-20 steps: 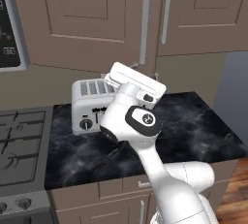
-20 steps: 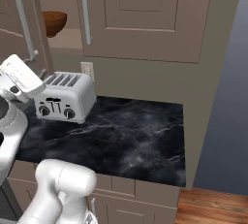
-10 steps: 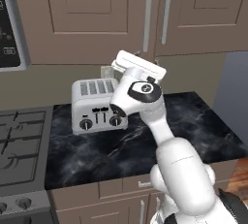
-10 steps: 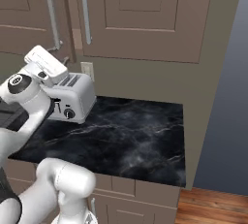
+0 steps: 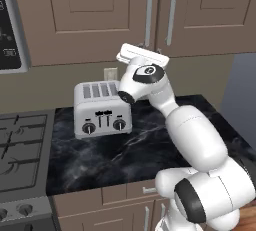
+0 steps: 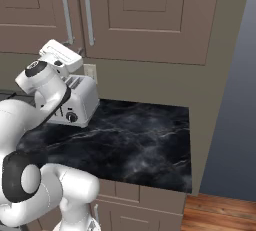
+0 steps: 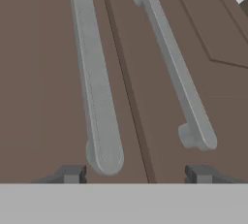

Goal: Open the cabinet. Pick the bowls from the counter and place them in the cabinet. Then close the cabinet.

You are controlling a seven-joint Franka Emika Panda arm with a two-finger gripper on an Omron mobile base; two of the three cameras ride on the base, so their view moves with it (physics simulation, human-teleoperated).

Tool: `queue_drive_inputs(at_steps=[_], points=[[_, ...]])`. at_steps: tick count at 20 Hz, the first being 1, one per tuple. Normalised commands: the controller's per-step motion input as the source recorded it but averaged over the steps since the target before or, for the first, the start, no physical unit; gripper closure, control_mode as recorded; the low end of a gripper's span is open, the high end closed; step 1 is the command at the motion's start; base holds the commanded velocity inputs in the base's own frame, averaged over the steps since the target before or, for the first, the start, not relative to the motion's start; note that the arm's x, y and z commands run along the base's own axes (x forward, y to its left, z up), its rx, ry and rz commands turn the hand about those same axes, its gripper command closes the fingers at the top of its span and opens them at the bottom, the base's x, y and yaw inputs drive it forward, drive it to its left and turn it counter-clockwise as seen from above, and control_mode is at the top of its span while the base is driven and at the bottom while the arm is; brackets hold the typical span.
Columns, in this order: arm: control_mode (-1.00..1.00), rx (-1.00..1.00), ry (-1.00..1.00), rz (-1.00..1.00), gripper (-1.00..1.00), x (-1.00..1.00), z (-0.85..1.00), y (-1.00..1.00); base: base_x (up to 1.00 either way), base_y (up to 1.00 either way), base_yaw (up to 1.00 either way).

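While your jaws stand apart, both cabinet [image 5: 110, 15] doors sit shut; the gripper [image 7: 135, 173] faces the two handles [image 7: 97, 87]; a toaster [image 5: 101, 109] stands on the worktop [image 6: 135, 140].

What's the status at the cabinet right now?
Gripper open, empty, up at the door handles. Cabinet doors both shut. Toaster on counter below; nothing between fingers and doors.

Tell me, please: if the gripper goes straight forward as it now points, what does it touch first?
Probably the closed cabinet front: the open gripper faces the seam between both doors, between the two bar handles. How far away is unclear.
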Motion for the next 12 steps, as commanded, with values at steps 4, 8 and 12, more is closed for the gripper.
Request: queue_drive_inputs(at_steps=[4,8,12], points=[[-1.00,0.00,0.00,0.00,-1.00,0.89,0.02,-0.18,0.00,0.00,0.00],[-1.00,0.00,0.00,0.00,-1.00,1.00,0.00,-0.04,0.00,0.00,0.00],[-1.00,0.02,0.00,0.02,-1.00,1.00,0.00,-0.23,0.00,0.00,0.00]])
